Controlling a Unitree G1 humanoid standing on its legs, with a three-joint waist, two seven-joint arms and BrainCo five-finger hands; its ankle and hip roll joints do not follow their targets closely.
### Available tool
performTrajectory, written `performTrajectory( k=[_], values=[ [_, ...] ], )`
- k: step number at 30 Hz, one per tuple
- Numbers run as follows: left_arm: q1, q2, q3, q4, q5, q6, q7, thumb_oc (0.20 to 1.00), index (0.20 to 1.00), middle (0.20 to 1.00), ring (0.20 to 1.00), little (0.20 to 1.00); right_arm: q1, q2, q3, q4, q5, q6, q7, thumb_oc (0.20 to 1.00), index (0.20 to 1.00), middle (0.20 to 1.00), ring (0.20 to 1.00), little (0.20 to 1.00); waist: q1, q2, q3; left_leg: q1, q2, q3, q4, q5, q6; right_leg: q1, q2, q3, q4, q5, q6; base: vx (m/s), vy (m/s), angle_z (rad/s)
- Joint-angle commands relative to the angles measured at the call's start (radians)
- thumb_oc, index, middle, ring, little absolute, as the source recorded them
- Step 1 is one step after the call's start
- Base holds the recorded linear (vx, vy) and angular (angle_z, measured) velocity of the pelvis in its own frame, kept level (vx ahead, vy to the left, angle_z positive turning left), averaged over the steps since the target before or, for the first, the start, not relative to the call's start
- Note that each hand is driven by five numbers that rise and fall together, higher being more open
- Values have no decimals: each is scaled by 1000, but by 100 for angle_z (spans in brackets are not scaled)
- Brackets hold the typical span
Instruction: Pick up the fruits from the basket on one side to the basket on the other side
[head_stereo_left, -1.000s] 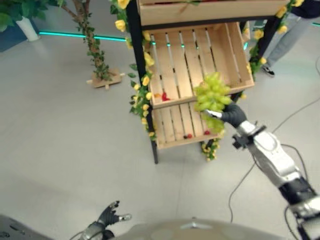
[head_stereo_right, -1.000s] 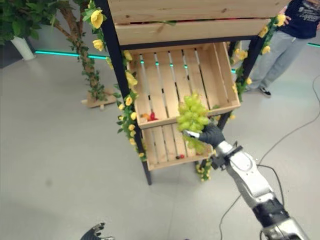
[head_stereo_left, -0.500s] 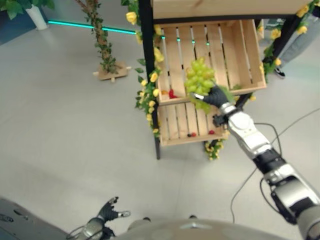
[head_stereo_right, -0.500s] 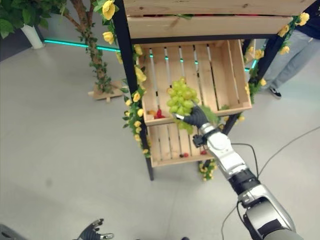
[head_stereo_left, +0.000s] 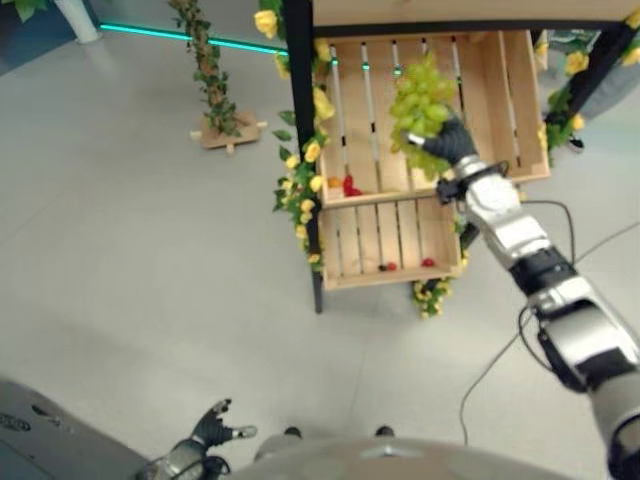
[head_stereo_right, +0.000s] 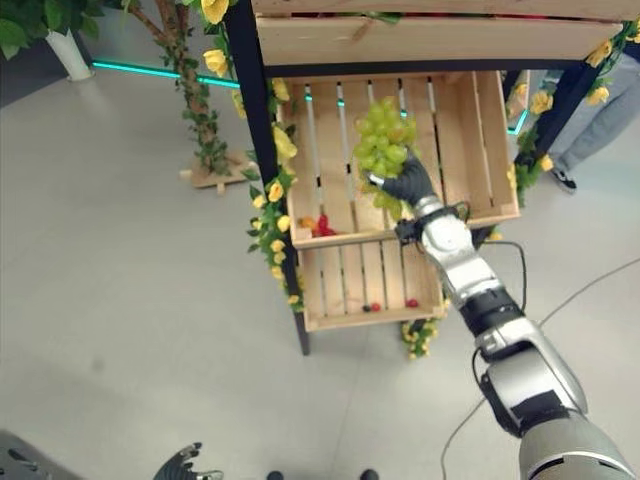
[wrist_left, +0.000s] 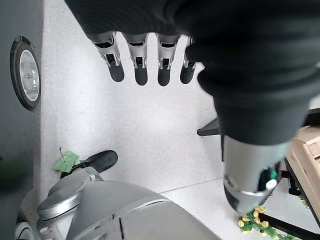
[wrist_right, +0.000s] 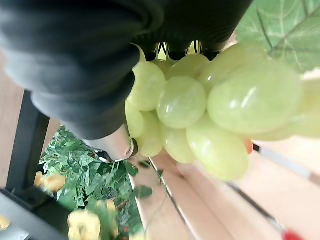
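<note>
A bunch of green grapes (head_stereo_left: 422, 98) is held up in front of the middle wooden crate (head_stereo_left: 505, 110) of the shelf, with my right hand (head_stereo_left: 448, 143) shut on its lower part. In the right wrist view the grapes (wrist_right: 200, 105) sit right against the curled fingers (wrist_right: 175, 50). Small red fruits (head_stereo_left: 349, 187) lie at the front left of that crate. My left hand (head_stereo_left: 205, 442) hangs low at my side, its fingers (wrist_left: 136, 67) straight and empty.
A lower crate (head_stereo_left: 390, 241) holds a few small red bits. Yellow flower garlands (head_stereo_left: 300, 180) climb the black shelf post (head_stereo_left: 298, 120). A vine-wrapped stand (head_stereo_left: 215, 110) is on the left. A person's legs (head_stereo_right: 590, 110) are at the far right.
My right hand has lifted the grapes up and further over the middle crate. The camera has shifted too. The left hand has stayed low.
</note>
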Motion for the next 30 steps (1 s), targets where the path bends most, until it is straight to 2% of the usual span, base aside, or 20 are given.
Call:
performTrajectory(
  k=[1,11,12,13,14,30],
  values=[
    [-40,59,-26,26,-31,-9,13,1000,1000,1000,1000,1000,-170,6,13,80,20,-55,-50,200,200,200,200,200,23,-69,-38,-50,-84,30,-14,36,41,27,-21,14,98,-89,82,0,0,0],
    [-53,56,-40,32,-38,-7,27,1000,1000,1000,1000,1000,-233,35,28,180,25,-43,-68,200,200,200,200,200,33,-69,-28,-61,-89,23,-8,32,44,21,-19,18,96,-87,83,6,1,0],
    [-54,53,-41,35,-38,-6,28,1000,1000,1000,1000,1000,-227,37,31,176,29,-40,-61,391,391,391,391,391,32,-68,-27,-61,-89,23,-10,32,44,20,-19,17,95,-87,83,0,0,0],
    [-54,53,-41,35,-38,-6,28,1000,1000,1000,1000,1000,-226,37,31,176,29,-40,-61,391,391,391,391,391,32,-68,-27,-61,-89,23,-10,32,44,20,-19,17,95,-87,83,0,0,0],
    [-53,52,-42,35,-37,-7,29,1000,1000,1000,1000,1000,-224,37,33,171,35,-39,-56,1000,1000,1000,1000,1000,32,-68,-28,-61,-90,23,-10,31,44,21,-19,18,95,-88,83,0,0,0],
    [-55,37,-45,44,-30,-4,38,1000,1000,1000,1000,1000,-200,39,29,156,38,-45,-56,1000,1000,1000,1000,1000,21,-65,-33,-43,-95,24,-13,20,47,36,-20,21,96,-96,83,13,3,0]
  ],
)
